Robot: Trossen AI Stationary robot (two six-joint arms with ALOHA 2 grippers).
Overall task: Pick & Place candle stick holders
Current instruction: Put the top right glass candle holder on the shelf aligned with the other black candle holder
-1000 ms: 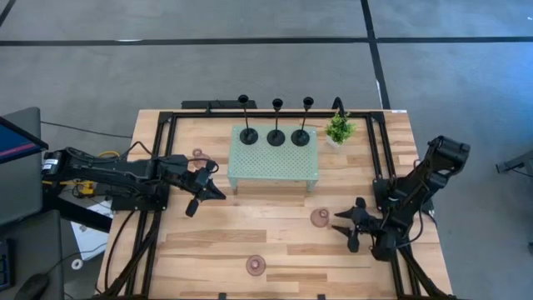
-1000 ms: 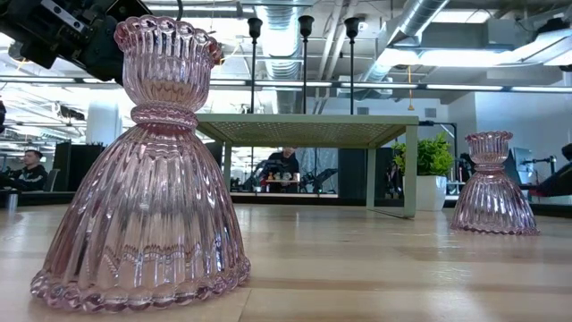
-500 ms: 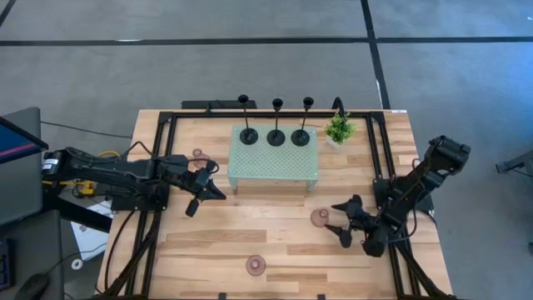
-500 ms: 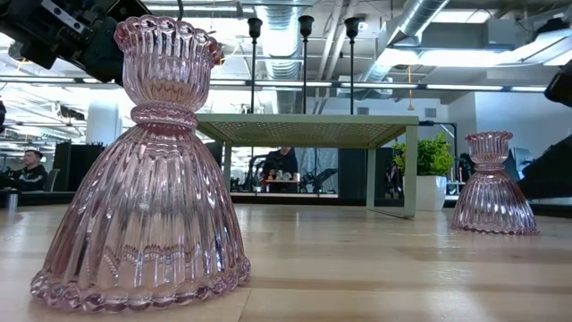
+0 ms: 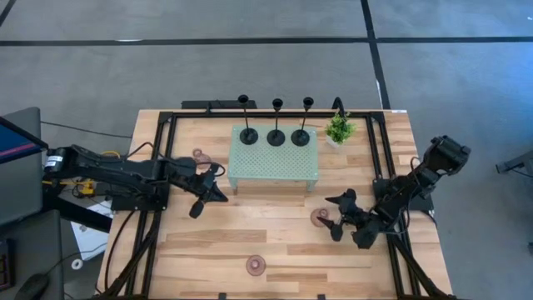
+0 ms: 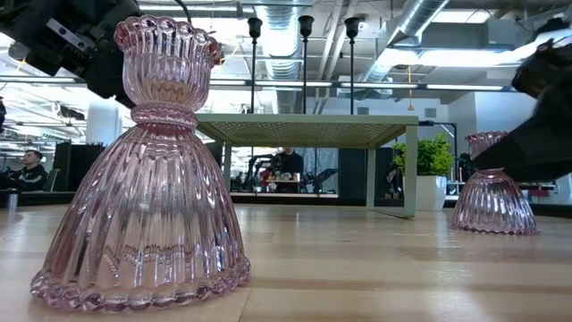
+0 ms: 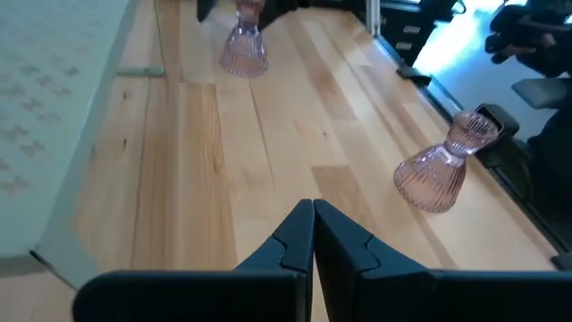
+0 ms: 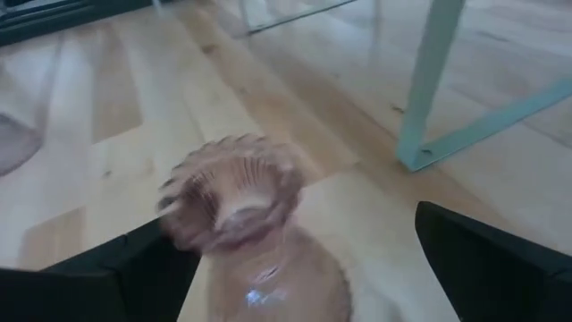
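Straddling a pink glass holder, right gripper spread wide.

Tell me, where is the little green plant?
In the high view, the plant stands on the table's far right side, beside the pale green tray.

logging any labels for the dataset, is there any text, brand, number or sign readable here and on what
None: no readable text in any view.
The pink glass holders, black holders, pale green tray and wooden table bear no lettering.
The screen edge at the left of the high view shows colour only, nothing legible.
Both arms' housings show no legible brand mark.
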